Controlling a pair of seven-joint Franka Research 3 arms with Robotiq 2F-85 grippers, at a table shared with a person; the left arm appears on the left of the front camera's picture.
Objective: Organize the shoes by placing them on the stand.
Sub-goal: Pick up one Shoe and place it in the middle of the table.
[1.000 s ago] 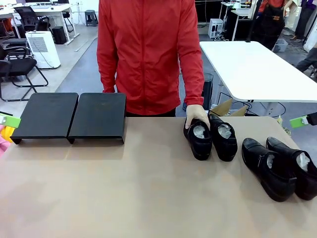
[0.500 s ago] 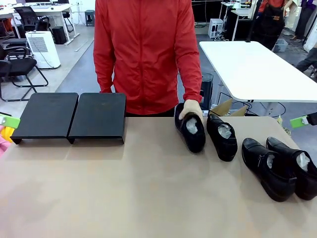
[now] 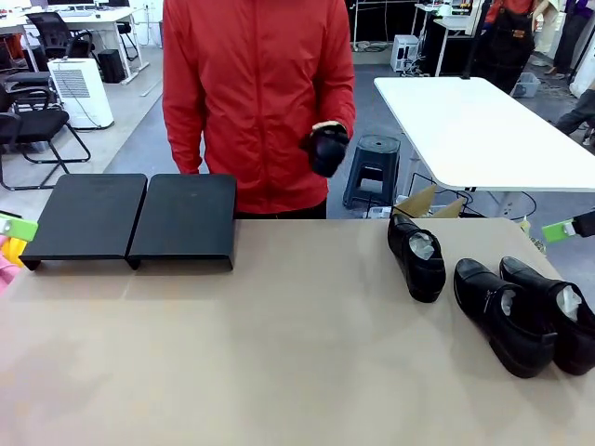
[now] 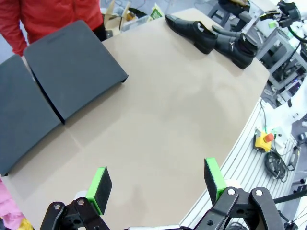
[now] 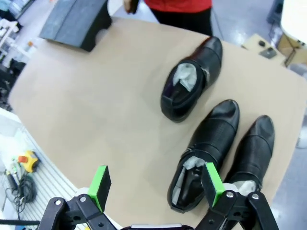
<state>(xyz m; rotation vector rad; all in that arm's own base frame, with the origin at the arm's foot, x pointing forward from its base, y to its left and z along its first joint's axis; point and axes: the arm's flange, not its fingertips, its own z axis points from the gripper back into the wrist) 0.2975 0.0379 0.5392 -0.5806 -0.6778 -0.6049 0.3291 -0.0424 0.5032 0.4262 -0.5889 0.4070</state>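
We're in an open-plan robotics lab with an office feel: a big white desk [image 3: 483, 130] on a grey floor, black office chairs [image 3: 28, 125] at the side, a white air unit [image 3: 79, 91], a stool [image 3: 372, 169]. By our bench we spot a yellow emergency-stop box [image 4: 265, 140] and loose cables [image 4: 276, 162].

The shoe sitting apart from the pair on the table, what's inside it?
White paper stuffing fills the opening of the shoe. How far it reaches toward the toe is hidden by the leather.
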